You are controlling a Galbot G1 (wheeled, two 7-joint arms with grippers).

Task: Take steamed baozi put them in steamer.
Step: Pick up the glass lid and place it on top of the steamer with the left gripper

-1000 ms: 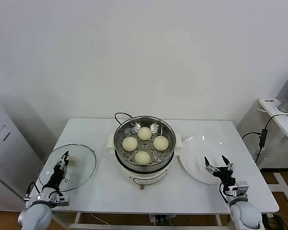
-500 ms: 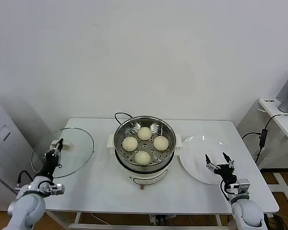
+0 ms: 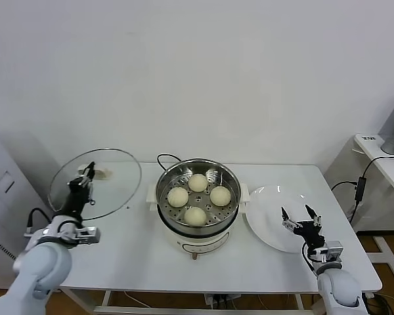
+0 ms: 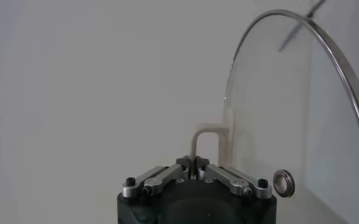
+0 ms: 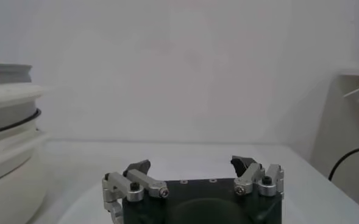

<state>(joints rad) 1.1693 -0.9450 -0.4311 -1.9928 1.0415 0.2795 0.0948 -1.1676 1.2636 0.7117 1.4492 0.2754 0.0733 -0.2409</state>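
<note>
A plain white wall backs a white bench point(image 3: 138, 252). At its middle stands the steamer point(image 3: 197, 197), a shiny steel pot on a white base with a black cord point(image 3: 163, 159) curling behind it. On its perforated tray lie four steamed baozi point(image 3: 196, 216), arranged as a diamond and slightly apart from each other. Just to the right of the steamer lies one flat white plate point(image 3: 269, 210), bare. A side desk point(image 3: 381, 157) with a cable stands at the far right, and a grey cabinet point(image 3: 3, 197) at the far left.

The left hand point(image 3: 85, 178) is clenched on the cream handle point(image 3: 100, 173) of the one glass lid point(image 3: 111, 180), which hangs tilted in the air, left of the steamer and clear of the bench. The left wrist view shows the handle point(image 4: 206, 143) pinched between the closed fingers, the lid's steel rim point(image 4: 344, 79) arching beside it. A second ago the lid lay flat on the bench near its left edge; it now sits higher and closer to the steamer. The right hand point(image 3: 301, 222) waits over the plate's near edge, fingers spread and empty, barely shifted from before.
</note>
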